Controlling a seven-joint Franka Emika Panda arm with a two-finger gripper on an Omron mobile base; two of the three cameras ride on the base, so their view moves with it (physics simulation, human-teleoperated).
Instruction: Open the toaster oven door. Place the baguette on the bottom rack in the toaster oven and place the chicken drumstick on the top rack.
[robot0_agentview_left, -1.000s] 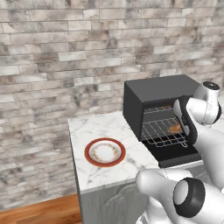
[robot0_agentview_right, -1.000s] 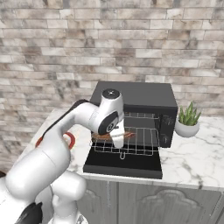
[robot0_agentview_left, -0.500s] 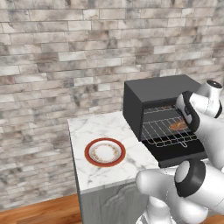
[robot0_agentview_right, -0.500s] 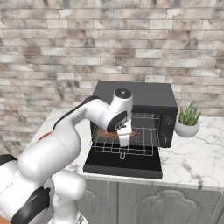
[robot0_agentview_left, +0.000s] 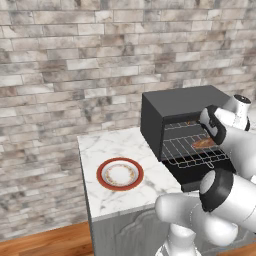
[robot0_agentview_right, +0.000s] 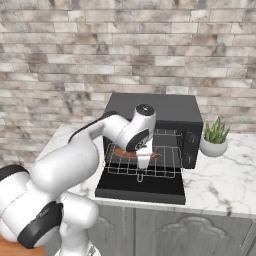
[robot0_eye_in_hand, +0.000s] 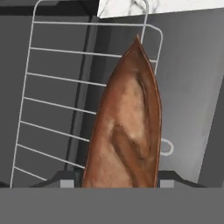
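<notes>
The robot's claw (robot0_eye_in_hand: 119, 183), its dark tips partly parted and clamped on either side of the long brown crusty baguette (robot0_eye_in_hand: 127, 131), holds the loaf over the pulled-out silver wire bottom rack (robot0_agentview_right: 167, 165) of the matte black toaster oven (robot0_agentview_right: 165, 107), above its lowered black door (robot0_agentview_right: 142, 187).

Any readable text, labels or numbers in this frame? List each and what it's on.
None readable.
Toaster oven: plain black, no brand or markings visible; its knob side is too dark to tell.
Plate: patterned rim, no lettering.
Baguette, rack, plant pot: no text.
</notes>
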